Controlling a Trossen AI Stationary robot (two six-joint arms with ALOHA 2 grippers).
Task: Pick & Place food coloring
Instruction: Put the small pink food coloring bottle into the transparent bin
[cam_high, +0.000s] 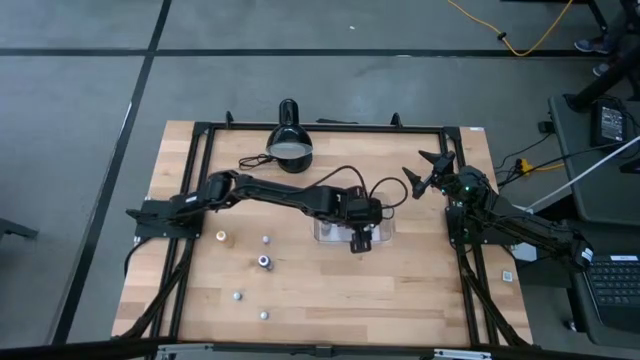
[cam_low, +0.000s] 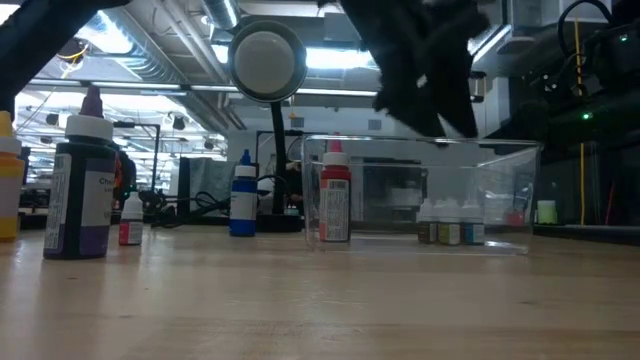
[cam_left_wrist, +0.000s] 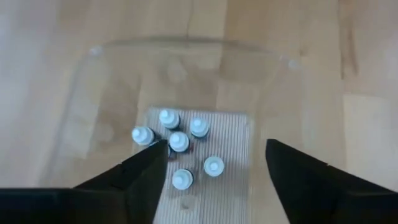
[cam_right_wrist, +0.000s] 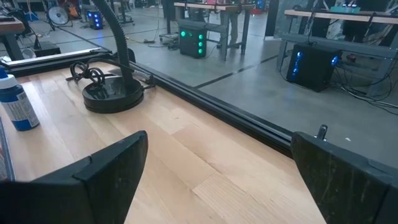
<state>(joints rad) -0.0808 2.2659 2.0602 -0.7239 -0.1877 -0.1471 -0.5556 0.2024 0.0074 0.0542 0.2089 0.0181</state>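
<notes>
**Clear Plastic Tray: Deposit Stage, Left Arm Over the Collection Point**

Clear plastic forms the tray (cam_high: 385, 232) that serves as the collection point, sitting near the middle of the wooden table (cam_high: 330, 300). The left gripper (cam_high: 360, 240) hangs directly above it, pointing down into it. In the left wrist view its two dark fingers (cam_left_wrist: 143, 171) stand well apart with nothing between them, so the gripper holds nothing. This spread, over the tray, fits a release position: a bottle let go here would land inside the walls, not on the table.

Six white-capped bottles (cam_left_wrist: 179, 142) stand upright in a loose cluster on the tray floor, close together and some perhaps touching. The low view shows bottles inside the tray near its right end.

Loose bottles remain on the table on the left arm's side, well apart from the tray: a yellow-topped one (cam_high: 221, 236), a dark one (cam_high: 264, 262) and several small pale ones (cam_high: 237, 296). These appear to be the remaining work.

The right gripper (cam_high: 432, 170) waits near the table's far right edge, fingers wide open and empty, clear of the tray. A black desk lamp (cam_high: 289, 143) stands at the far edge.
</notes>
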